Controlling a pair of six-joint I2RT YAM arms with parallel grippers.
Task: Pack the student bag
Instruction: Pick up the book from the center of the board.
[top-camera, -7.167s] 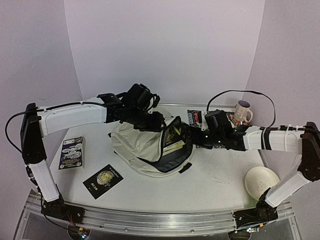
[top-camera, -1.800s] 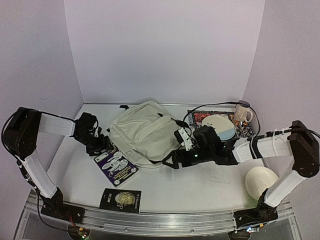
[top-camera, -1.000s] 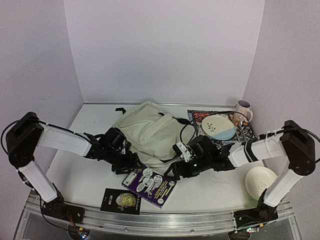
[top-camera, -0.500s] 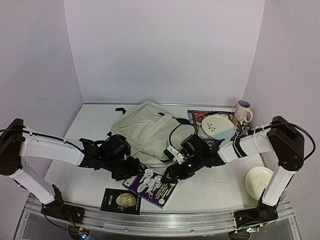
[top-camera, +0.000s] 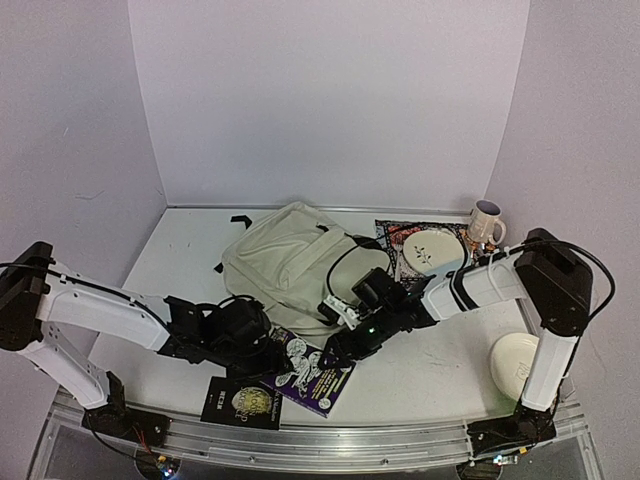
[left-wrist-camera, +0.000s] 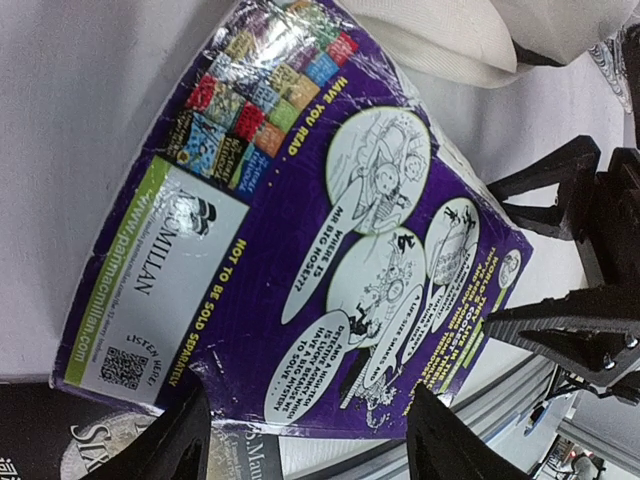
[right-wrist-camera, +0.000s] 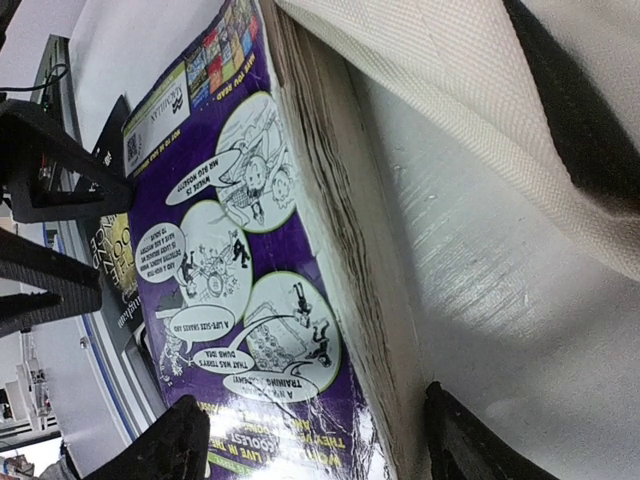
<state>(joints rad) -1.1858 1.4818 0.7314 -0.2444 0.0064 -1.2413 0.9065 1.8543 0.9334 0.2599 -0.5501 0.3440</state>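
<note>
**A:** Nearest us, the black book (top-camera: 240, 402) lies by the table's front edge, and a corner of the purple book (left-wrist-camera: 330, 230) rests on it. Any drag on the purple one could push the black one off.

**B:** Agreed. The left gripper (left-wrist-camera: 305, 410) has its fingers spread over the cover. I cannot tell whether they are pressing on it.

**A:** And the right gripper (right-wrist-camera: 315, 400)?

**B:** It is spread too, straddling the page edge with nothing pinched. If it catches only the cover, the book fans open. If both arms pull, it bends.

**A:** Just beyond lies the student bag (top-camera: 285, 262), flat at mid-table, its fabric just beside the book's far corner. I see no open mouth.

**B:** So a push would likely shove the bag back towards the plate (top-camera: 437, 250) and mug (top-camera: 487, 222).
</note>
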